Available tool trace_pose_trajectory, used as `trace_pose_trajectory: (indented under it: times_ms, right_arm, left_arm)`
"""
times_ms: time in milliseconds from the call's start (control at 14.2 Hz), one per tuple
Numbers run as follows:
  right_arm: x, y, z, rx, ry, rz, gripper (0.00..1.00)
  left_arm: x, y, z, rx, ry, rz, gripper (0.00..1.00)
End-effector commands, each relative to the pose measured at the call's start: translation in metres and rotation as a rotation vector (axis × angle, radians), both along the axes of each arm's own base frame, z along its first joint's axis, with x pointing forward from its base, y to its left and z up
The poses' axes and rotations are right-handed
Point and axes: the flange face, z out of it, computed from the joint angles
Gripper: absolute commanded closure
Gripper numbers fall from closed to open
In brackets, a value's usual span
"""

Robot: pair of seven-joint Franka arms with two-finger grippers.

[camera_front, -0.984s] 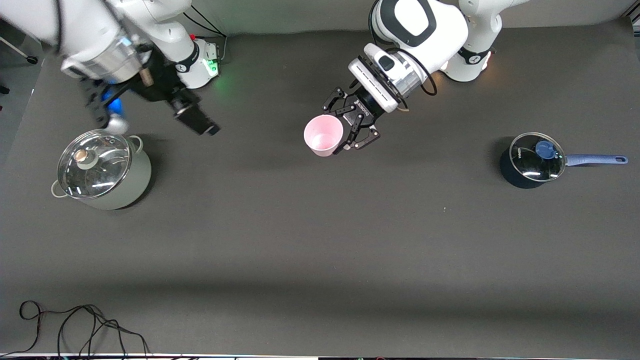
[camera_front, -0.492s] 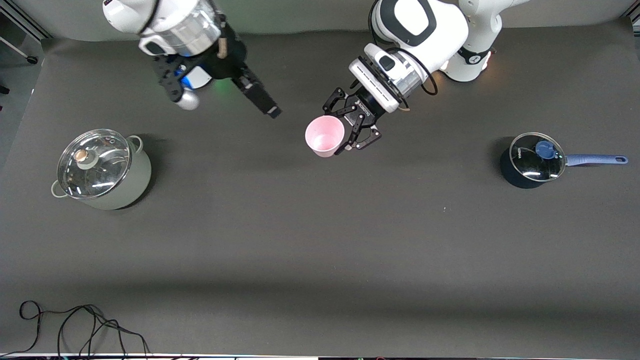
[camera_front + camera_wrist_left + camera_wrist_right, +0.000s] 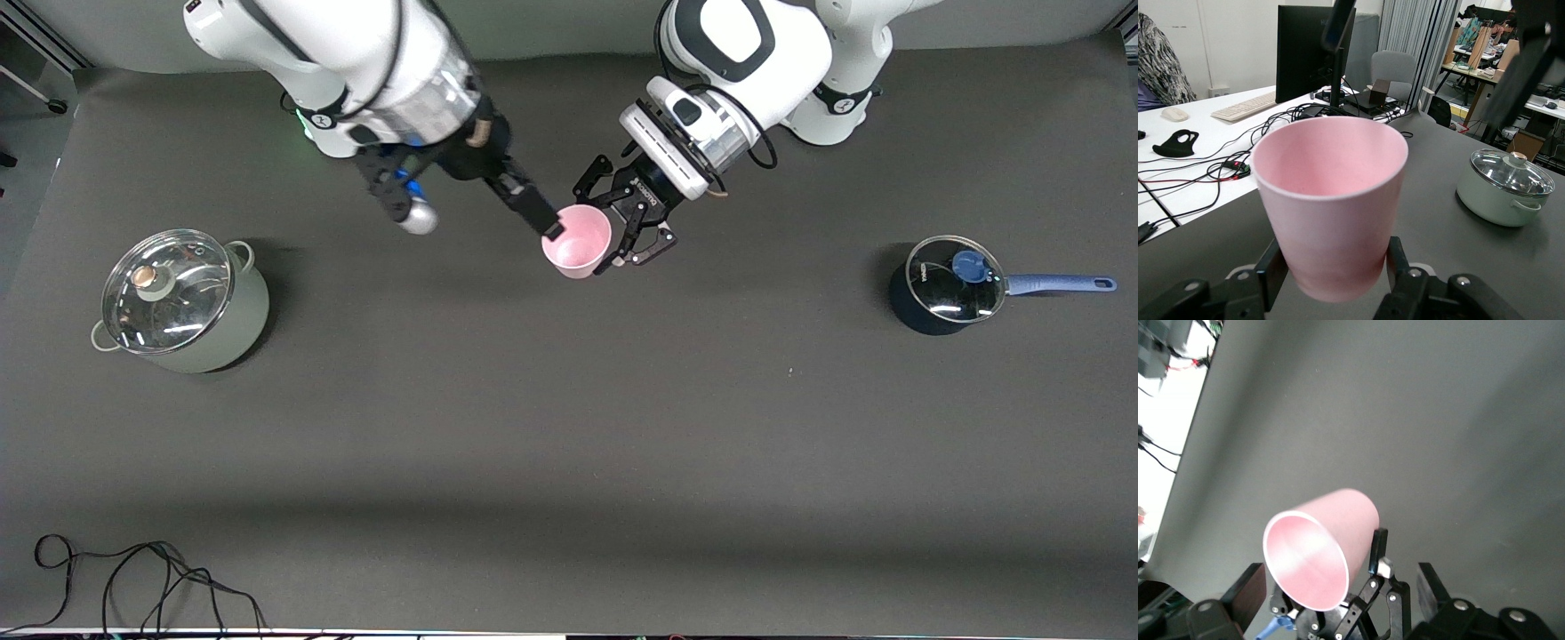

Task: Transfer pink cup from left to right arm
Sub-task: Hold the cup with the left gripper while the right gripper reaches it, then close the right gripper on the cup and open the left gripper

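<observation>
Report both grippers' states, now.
Left gripper: shut on the small pale pink plastic cup.
Right gripper: open, at the cup's rim.

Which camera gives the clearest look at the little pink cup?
The left wrist view: the pink cup fills it, side and rim plain. The right wrist view looks into its mouth; the front view shows it small, from above.

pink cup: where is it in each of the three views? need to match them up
Front view: pink cup held up over the mat, in the left gripper, with the right gripper open at its rim.
Left wrist view: cup fills the middle, mouth up, between the gripper's fingers.
Right wrist view: cup low in the picture, mouth toward the camera.
Shared landmark: the left gripper's black linkage fingers, seen in all three.
</observation>
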Motion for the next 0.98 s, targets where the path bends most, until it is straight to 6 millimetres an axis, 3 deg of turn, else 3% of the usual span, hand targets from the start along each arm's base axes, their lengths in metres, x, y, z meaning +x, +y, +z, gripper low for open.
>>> trace_pose_trajectory:
  times_ms: [0,281,492,633,703,773,844,914]
  right_arm:
    - [-0.002,0.024,-0.012,-0.025,-0.011,0.012,0.0]
    - [-0.004,0.032,-0.026,-0.044,0.001,0.03,0.0]
    - [-0.001,0.03,-0.029,-0.064,-0.012,0.03,0.07]
    - [0.002,0.031,-0.037,-0.079,-0.009,0.03,0.34]
    - [0.002,0.032,-0.039,-0.085,-0.01,0.031,0.63]
    - [0.003,0.031,-0.042,-0.099,-0.02,0.034,0.85]
    - [0.004,0.031,-0.042,-0.109,-0.029,0.036,1.0]
    - [0.005,0.03,-0.042,-0.108,-0.029,0.038,1.0]
  left_arm:
    - [-0.001,-0.001,0.005,-0.007,0.008,0.022,0.7]
    - [0.0,0.0,0.004,-0.006,0.01,0.025,0.7]
    - [0.0,0.0,0.003,-0.005,0.011,0.025,0.7]
    - [0.0,0.0,0.003,-0.005,0.011,0.025,0.7]
    - [-0.001,0.001,0.002,-0.003,0.011,0.024,0.7]
    - [-0.001,0.001,0.002,-0.004,0.012,0.024,0.7]
    - [-0.001,0.001,0.002,-0.004,0.012,0.024,0.7]
    - [-0.001,0.001,0.002,-0.004,0.012,0.024,0.7]
